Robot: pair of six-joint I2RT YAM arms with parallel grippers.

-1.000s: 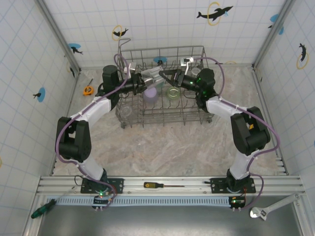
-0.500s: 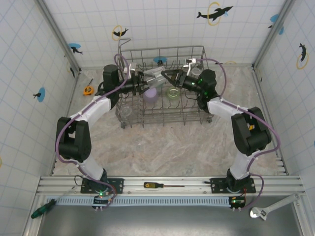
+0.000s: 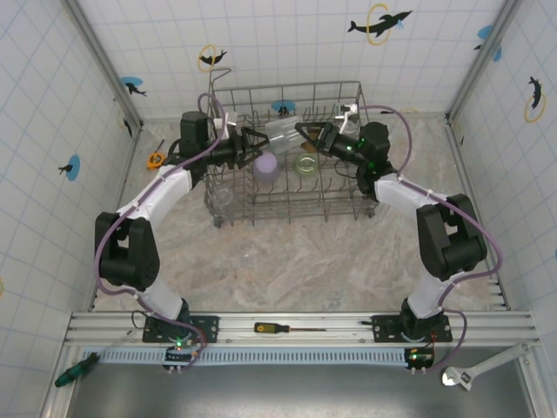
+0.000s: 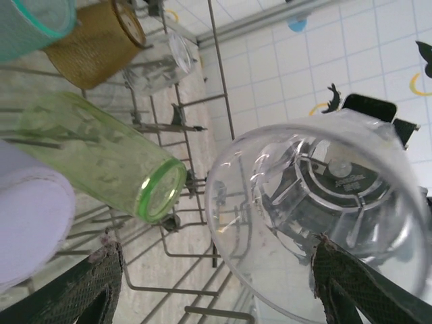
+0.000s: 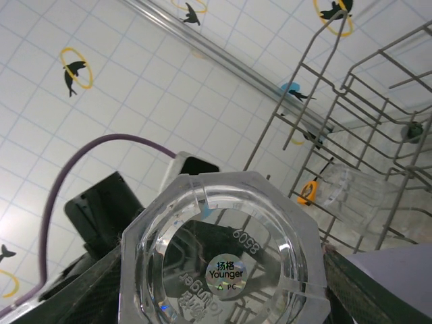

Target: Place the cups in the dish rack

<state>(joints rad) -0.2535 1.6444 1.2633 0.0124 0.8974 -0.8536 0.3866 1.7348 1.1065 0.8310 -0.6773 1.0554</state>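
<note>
the jaws on my left (image 3: 258,144) have spread wide and let go of the clear cup (image 3: 282,131) they pinched a second ago. it has shifted slightly rightward with the jaws on my right (image 3: 302,132). those are clamped across its faceted base (image 5: 223,266), so the cup hangs tilted in the air over the dish rack (image 3: 287,84), not yet on any tines. its open mouth faces my left wrist. i judge the swap was made so that, held by the base, it can go in mouth down. below it the lavender cup (image 3: 266,165) and pale green cup (image 3: 305,164) already sit in the rack, which stands on the marbled tabletop (image 3: 287,261).
</note>
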